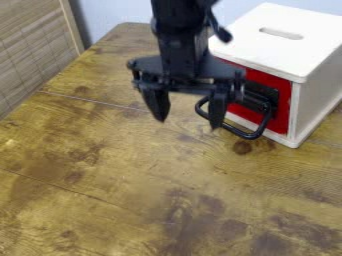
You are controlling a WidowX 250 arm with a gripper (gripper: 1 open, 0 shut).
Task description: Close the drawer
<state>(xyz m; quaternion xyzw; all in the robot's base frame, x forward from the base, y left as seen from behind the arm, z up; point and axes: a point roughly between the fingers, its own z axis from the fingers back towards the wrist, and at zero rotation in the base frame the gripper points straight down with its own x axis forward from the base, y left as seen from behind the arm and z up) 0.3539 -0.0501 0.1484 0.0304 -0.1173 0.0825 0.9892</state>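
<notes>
A robot test bench or small lab setup is suggested, not a lived-in room. A worn wooden table (107, 190) with blotchy, stained grain fills most of the view, and a black robot arm with a two-fingered gripper (186, 112) is mounted over it — the clearest sign of an experimental station. A plain white box-shaped cabinet (301, 45) with a slot in its top and a red-fronted drawer (254, 95) is set on the table as a lone prop. A woven, ribbed panel (34, 50) is seen at the left edge and a pale bare wall (114, 12) behind — whether a larger room lies beyond cannot be told.
</notes>
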